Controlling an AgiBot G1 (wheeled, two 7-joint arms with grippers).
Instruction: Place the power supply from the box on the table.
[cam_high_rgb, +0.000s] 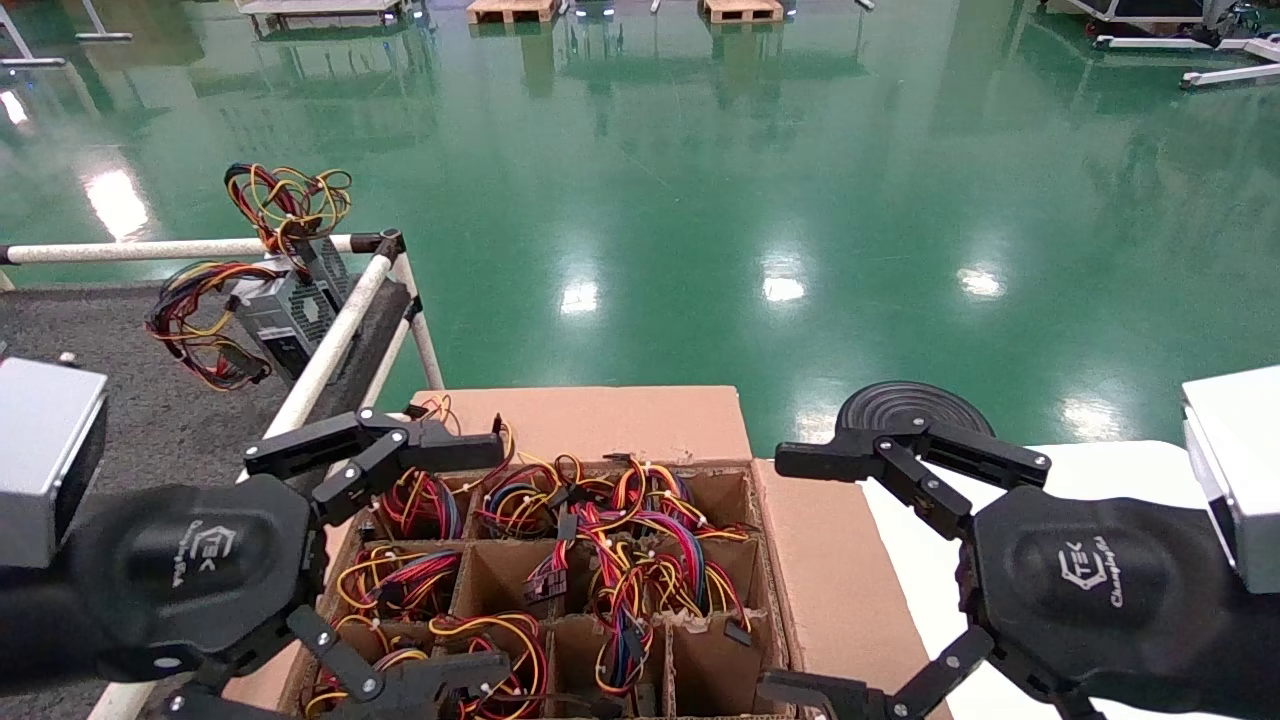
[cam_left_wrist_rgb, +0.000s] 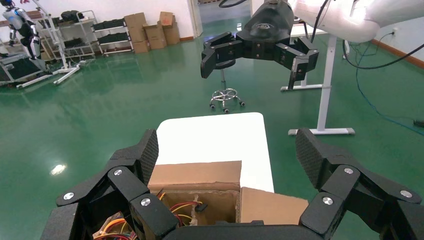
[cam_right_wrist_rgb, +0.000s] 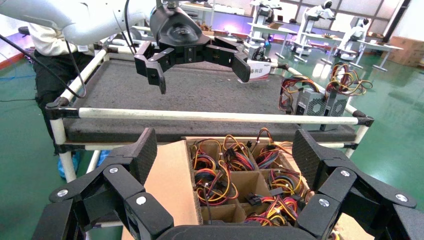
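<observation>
A large brown cardboard box (cam_high_rgb: 610, 420) with dividers is sitting in front of the robot, its cells filled with coloured wire bundles (cam_high_rgb: 600, 545). The left hand (cam_high_rgb: 420, 560) is hovering above the box's left edge with its fingers spread wide apart, gripping nothing. The right hand (cam_high_rgb: 810, 575) is hovering just beyond the box's right flap, over a white tabletop (cam_high_rgb: 1100, 465), fingers also spread apart and empty. Left of the box, the dark grey felt surface (cam_high_rgb: 120, 400) edged by white tube rails (cam_high_rgb: 330, 340) is carrying two silver-grey power supplies (cam_high_rgb: 285, 310) at its far corner, near the box's far-left corner, trailing red, yellow and black wires. A stool with a black round seat (cam_high_rgb: 905, 405) is standing beyond the right hand.
</observation>
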